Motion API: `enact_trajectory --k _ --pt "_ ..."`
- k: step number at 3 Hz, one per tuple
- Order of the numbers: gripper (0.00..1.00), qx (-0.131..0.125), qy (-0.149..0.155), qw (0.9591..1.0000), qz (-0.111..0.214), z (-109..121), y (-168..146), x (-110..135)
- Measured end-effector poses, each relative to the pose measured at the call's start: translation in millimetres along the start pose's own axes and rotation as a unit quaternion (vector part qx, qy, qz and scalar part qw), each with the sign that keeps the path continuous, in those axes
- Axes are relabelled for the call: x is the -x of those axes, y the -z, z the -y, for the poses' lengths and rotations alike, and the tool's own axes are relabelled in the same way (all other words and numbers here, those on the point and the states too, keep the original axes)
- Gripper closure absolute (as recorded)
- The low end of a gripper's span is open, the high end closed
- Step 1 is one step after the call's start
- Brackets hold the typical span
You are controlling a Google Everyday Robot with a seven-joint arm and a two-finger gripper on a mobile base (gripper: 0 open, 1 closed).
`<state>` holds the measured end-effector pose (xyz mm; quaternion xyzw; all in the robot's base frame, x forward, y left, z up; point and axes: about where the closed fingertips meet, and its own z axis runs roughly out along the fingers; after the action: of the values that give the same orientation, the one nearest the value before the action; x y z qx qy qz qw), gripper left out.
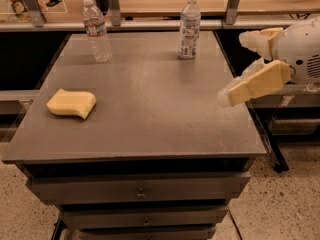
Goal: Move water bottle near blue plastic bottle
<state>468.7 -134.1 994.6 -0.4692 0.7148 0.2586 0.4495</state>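
Observation:
The water bottle (97,31), clear and ribbed with a white cap and a narrow red-and-white label band, stands upright at the table's back left. The blue plastic bottle (189,27), bluish with a large printed label, stands upright at the back, right of centre. My gripper (232,68) is at the right edge of the table, open and empty, its cream fingers (255,84) pointing left above the surface. It is far from both bottles.
A yellow sponge (71,103) lies on the left part of the grey table (150,114). A shelf rail with upright posts (150,24) runs behind the table. Drawers sit below the front edge.

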Motion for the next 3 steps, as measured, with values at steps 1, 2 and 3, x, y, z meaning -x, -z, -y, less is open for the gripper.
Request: enact_trajectory --k 1,2,3 --pt "0.00 0.003 -0.011 0.9998 0.013 -2.1 -25.4 -6.1" --pt "0.00 0.029 -0.021 0.9977 0.058 -5.6 -89.1 -4.5" --pt "0.00 0.051 -0.021 0.9933 0.102 -3.5 -157.8 11.0"
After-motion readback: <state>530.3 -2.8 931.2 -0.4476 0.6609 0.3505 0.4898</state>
